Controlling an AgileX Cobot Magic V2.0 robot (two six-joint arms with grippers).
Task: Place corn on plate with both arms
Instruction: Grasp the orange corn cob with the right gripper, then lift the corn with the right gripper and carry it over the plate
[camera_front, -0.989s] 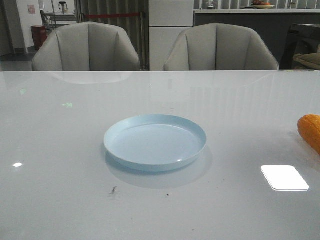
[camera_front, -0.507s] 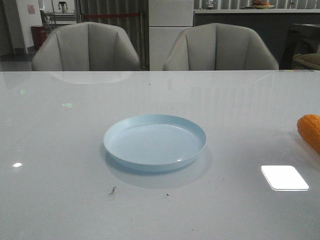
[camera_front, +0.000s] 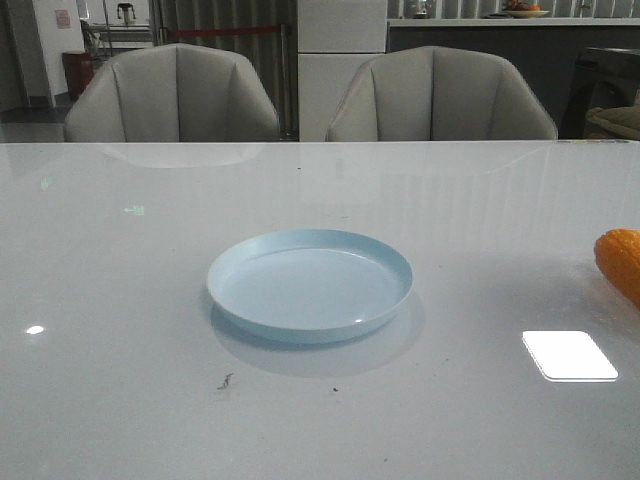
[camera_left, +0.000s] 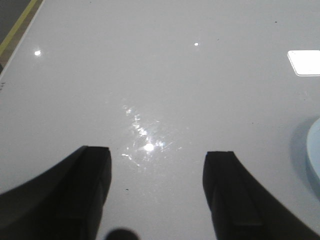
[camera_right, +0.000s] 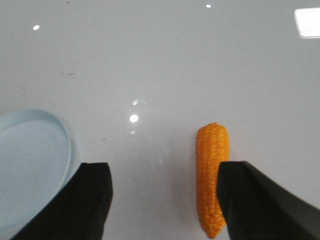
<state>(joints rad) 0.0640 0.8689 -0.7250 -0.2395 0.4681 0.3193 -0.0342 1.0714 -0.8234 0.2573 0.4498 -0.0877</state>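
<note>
- The table is glossy and pale grey-white, and fills most of the front view; it carries bright ceiling-light reflections, one a rounded rectangle to the right of the plate and nearer the camera.
- Two grey armchairs stand behind the table's far edge, beyond the plate; behind them the room is dim, with a white pillar and a dark counter.
- The plate is pale blue, round and shallow, and sits flat near the table's middle with nothing in it. The left wrist view catches only a sliver of its rim; the right wrist view cuts off part of it.
- The corn lies on the table well to the right of the plate, apart from it. The front view crops it at the frame edge; the right wrist view shows it almost whole, with one fingertip covering part of its side.
- The left gripper is part open over bare table beside the plate, with nothing between its fingertips.
- The right gripper is spread wide and grips nothing; the corn lies just inside one fingertip, the plate near the other.
- Neither arm shows in the front view.
</note>
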